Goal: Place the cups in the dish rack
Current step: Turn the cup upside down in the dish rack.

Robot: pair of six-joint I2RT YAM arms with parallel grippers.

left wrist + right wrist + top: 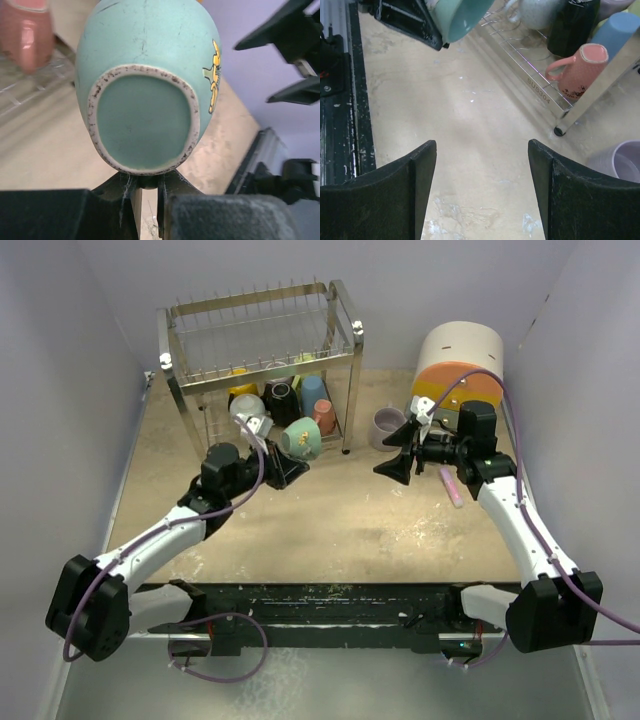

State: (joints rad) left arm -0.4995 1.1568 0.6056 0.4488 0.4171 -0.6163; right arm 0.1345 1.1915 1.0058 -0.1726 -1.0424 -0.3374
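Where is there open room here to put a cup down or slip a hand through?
The widest bare table lies in the middle, between the dish rack and the near edge. The rack's upper tier looks empty too. Crowded: the lower tier, packed with cups, and the right corner with the lilac mug, drawer unit and pink bar.

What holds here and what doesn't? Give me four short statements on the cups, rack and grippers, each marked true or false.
1. The left gripper is shut on the teal cup. True.
2. The right gripper grips the lilac cup. False: it is open and empty; that cup sits on the table beside the dish rack.
3. The pink cup is on the rack's lower tier. True.
4. The teal cup rests inside the rack. False: it is held outside, at the rack's front.
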